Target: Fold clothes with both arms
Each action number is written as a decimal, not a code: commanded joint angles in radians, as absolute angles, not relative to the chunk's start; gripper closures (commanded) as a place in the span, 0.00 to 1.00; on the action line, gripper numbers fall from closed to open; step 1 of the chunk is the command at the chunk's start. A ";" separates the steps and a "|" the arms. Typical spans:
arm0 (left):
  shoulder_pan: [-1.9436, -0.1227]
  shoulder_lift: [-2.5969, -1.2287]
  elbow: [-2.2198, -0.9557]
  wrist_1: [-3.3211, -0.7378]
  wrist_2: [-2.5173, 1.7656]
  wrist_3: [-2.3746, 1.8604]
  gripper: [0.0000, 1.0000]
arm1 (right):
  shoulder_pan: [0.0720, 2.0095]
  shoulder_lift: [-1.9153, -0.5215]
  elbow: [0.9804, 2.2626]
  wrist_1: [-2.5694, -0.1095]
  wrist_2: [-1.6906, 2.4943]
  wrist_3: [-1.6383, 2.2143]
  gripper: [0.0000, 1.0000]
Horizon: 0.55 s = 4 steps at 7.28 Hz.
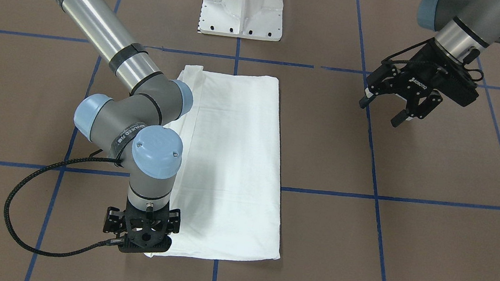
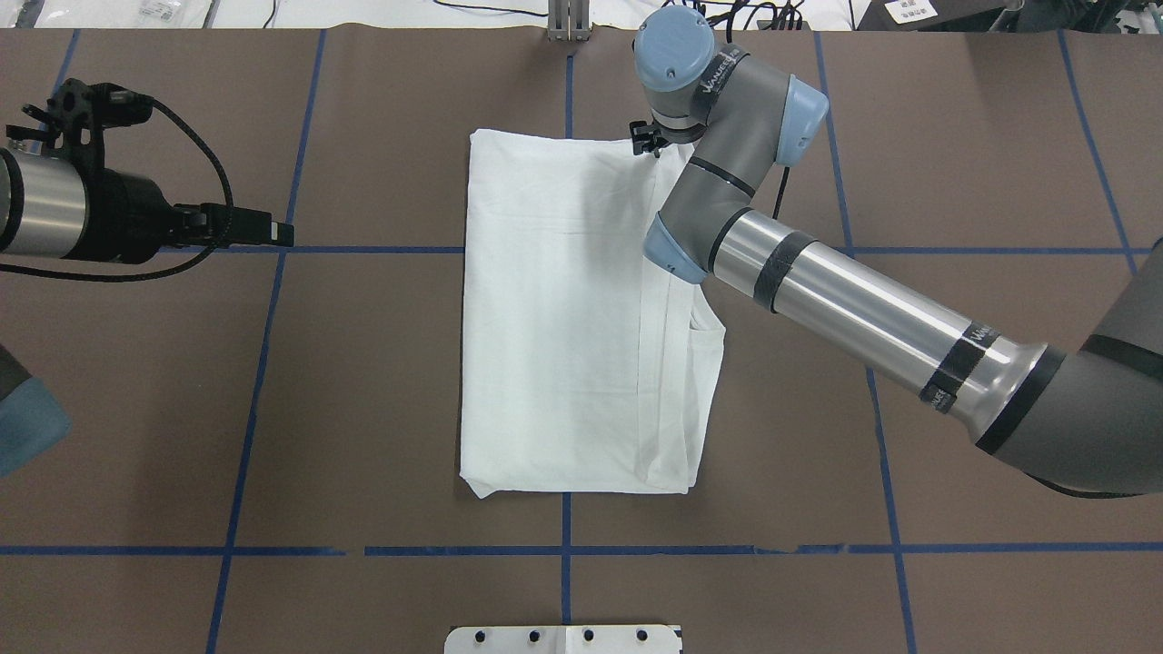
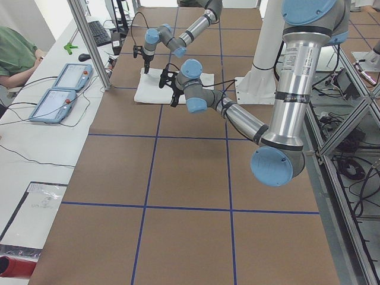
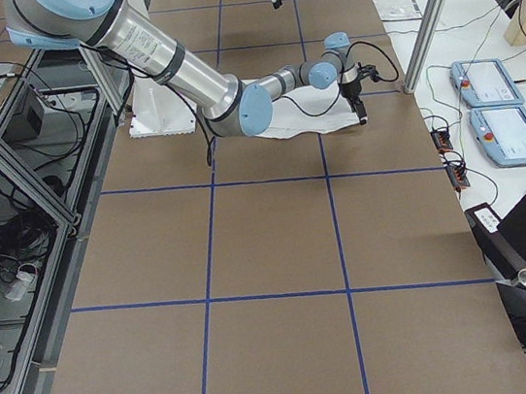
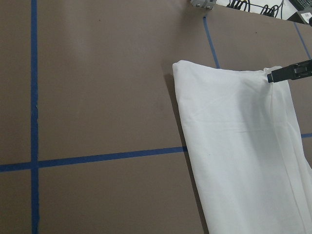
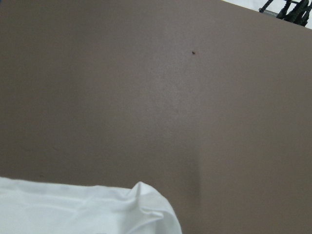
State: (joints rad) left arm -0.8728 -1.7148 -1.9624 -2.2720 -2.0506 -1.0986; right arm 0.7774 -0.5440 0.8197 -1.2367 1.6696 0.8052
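Observation:
The white shirt [image 1: 233, 157] lies flat on the brown table, folded into a long rectangle [image 2: 563, 318]; no print or collar shows. My right gripper [image 1: 146, 248] points straight down at the shirt's corner on the far side from my base [image 2: 647, 143]. The wrist hides its fingers, so I cannot tell whether it is open or shut. In the right wrist view that cloth corner [image 6: 146, 204] is slightly puckered. My left gripper [image 1: 382, 110] hangs open and empty above bare table, well off to the shirt's side [image 2: 273, 234]. The left wrist view shows the shirt [image 5: 243, 146].
The white pedestal base [image 1: 242, 6] stands behind the shirt. Blue tape lines [image 2: 363, 250] grid the table. A seated person [image 3: 15, 53] and control tablets [image 3: 65, 77] are at a side bench beyond the table's far edge.

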 commanded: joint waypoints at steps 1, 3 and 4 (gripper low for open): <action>-0.873 -1.730 -1.942 -2.272 -2.051 -1.100 0.00 | 0.808 -0.575 0.831 -1.238 1.670 0.728 0.00; -0.873 -1.743 -1.934 -2.272 -2.051 -1.101 0.00 | 0.831 -0.674 0.924 -1.239 1.677 0.663 0.00; -0.873 -1.743 -1.933 -2.270 -2.051 -1.101 0.00 | 0.836 -0.690 0.946 -1.241 1.678 0.647 0.00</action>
State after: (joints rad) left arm -0.8728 -1.7405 -1.9356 -2.2715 -2.0509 -1.1008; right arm 0.8276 -0.6545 0.9080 -1.2397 1.6762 0.6734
